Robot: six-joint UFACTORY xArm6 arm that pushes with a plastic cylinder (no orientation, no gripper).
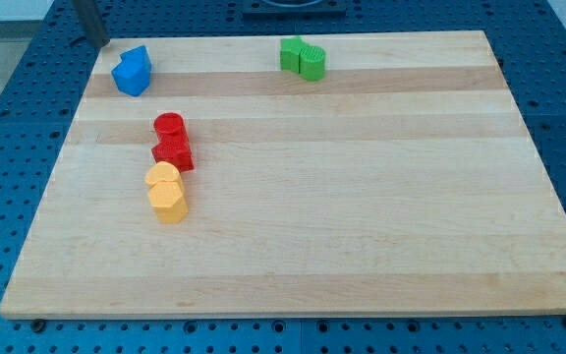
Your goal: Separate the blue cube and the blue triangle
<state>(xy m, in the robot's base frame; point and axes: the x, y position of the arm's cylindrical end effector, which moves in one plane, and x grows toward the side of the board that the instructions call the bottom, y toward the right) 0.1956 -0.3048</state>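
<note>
Wooden board (362,197) holds touching blue blocks (132,72); my tip (103,43), no gripper, just beside them.

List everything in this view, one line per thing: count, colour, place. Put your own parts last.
Board: one, light wood, fills most of the view.
Blue blocks: two pressed together, blue, near the board's top left corner; which is the cube and which the triangle cannot be told.
Green blocks: two touching, green, at the board's top edge, around the middle.
Red blocks: two touching, red, left part of the board, below the blue blocks.
Yellow blocks: two touching, yellow, directly below the red blocks.
Surface under the board: one, blue with rows of holes, all around the board.
My tip: one, dark rod, at the board's top left corner, just up and left of the blue blocks, apart from them.
</note>
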